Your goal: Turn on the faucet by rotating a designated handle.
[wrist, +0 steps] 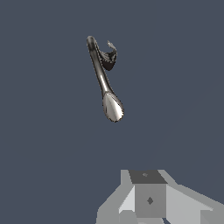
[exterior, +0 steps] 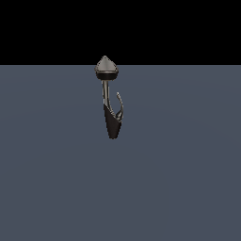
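Note:
The faucet (exterior: 111, 123) stands on the grey floor in the middle of the exterior view, with a grey cone-shaped top (exterior: 106, 67), a thin stem and a black pointed body. The handle (exterior: 120, 104) is a thin curved sliver branching from the body toward the exterior view's right. In the wrist view the faucet (wrist: 101, 74) shows from above, with the handle (wrist: 112, 53) beside its stem. Grey blocks of my gripper (wrist: 148, 197) show at the picture's edge, well apart from the faucet. Its fingertips are in view. The arm does not show in the exterior view.
A flat grey floor (exterior: 188, 179) surrounds the faucet, with a black background (exterior: 188, 28) behind it. No other objects show.

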{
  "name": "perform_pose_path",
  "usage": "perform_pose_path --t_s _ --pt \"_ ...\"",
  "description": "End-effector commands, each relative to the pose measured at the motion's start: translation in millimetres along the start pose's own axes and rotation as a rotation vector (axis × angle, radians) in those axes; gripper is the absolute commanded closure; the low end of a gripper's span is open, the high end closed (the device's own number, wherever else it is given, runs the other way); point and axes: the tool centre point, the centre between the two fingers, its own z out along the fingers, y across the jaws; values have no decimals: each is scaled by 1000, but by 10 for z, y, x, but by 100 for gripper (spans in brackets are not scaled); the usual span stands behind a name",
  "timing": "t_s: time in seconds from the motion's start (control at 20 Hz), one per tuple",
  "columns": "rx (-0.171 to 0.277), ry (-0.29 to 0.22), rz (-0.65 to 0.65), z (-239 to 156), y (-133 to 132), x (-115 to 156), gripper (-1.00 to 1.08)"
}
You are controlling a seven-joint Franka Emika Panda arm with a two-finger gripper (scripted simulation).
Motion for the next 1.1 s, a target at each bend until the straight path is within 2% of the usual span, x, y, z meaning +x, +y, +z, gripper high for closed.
perform_pose_path --t_s 0.0,0.55,1.05 --pt "18 -24 48 87 -65 128 108" --pt "113 -148 302 565 -325 821 108" --pt "203 -264 543 1075 -450 1473 108"
